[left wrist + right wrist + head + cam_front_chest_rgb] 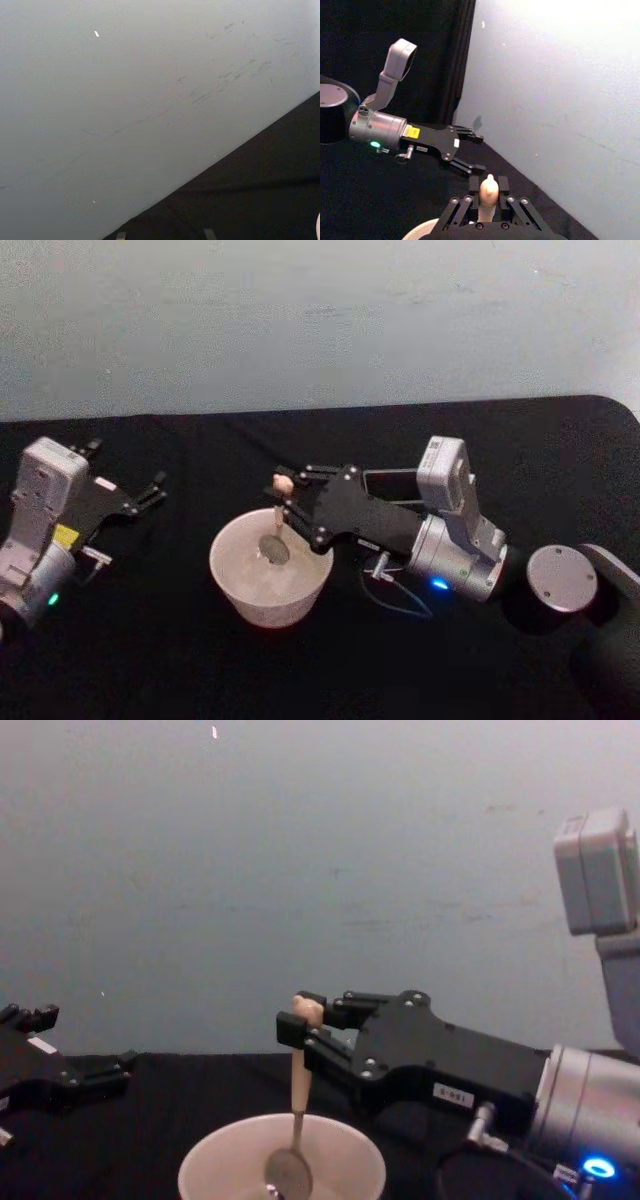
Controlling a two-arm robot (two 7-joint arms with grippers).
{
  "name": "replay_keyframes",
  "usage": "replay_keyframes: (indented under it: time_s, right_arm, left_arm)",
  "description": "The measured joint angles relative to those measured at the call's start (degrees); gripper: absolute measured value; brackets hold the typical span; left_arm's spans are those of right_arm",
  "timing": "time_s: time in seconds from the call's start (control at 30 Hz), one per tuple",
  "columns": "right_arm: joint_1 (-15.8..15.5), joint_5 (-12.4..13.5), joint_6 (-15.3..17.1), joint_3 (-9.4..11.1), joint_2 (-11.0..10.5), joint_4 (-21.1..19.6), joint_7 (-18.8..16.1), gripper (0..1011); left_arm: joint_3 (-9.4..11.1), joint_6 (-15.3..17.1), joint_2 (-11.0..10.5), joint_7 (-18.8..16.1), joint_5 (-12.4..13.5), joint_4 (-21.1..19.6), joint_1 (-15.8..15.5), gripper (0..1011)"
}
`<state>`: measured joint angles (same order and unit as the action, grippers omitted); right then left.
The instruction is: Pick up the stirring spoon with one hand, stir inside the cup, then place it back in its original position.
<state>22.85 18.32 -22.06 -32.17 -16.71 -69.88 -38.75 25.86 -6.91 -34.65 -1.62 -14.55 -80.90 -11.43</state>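
1. At the left of the black desk (150, 660), the left hand (128, 466) is parked well apart from the cup. Its two prongs are spread and hold nothing, as the right wrist view (481, 153) also shows.
2. The cream-white cup (225, 550) stands near the middle of the desk, towards the near side. It is upright, with its mouth open to the head view.
3. The stirring spoon (274, 545) stands almost upright in the cup. Its silvery bowl is low inside the cup, and its peach handle (297, 1090) rises above the rim. Whether the bowl touches the bottom cannot be told.
4. The right hand (284, 496) reaches in from the right, above the cup's far-right rim. Its prongs are clamped on the top of the handle, just under the bear head (489, 190).
5. Just beyond the right hand stands the dark square-mouthed holder (390, 473), partly hidden behind the hand and apart from the cup.
6. Progress, as a judgement: the pick-up is done, since the spoon is out of the holder and gripped. The stirring step is in hand, with the bowl down in the cup. What is left is to finish stirring, lift the spoon clear and set it back in the holder.
7. Count: two hands, one spoon, one cup, one holder.
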Motion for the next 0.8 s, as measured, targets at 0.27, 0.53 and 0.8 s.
replay_keyframes:
  time_s: [0.27,0.53,0.8]
  right_arm:
    - [-0.7,0.0,0.0,0.7,-0.7,-0.8,0.1,214]
    - [-2.6,0.1,0.7,1.4,-2.9,-3.5,-0.2,214]
    - [-5.2,1.7,1.7,1.2,-4.8,-7.5,-1.9,214]
  left_arm:
    - [0.0,0.0,0.0,0.0,0.0,0.0,0.0,1001]
    - [0.0,0.0,0.0,0.0,0.0,0.0,0.0,1001]
    - [0.0,0.0,0.0,0.0,0.0,0.0,0.0,1001]
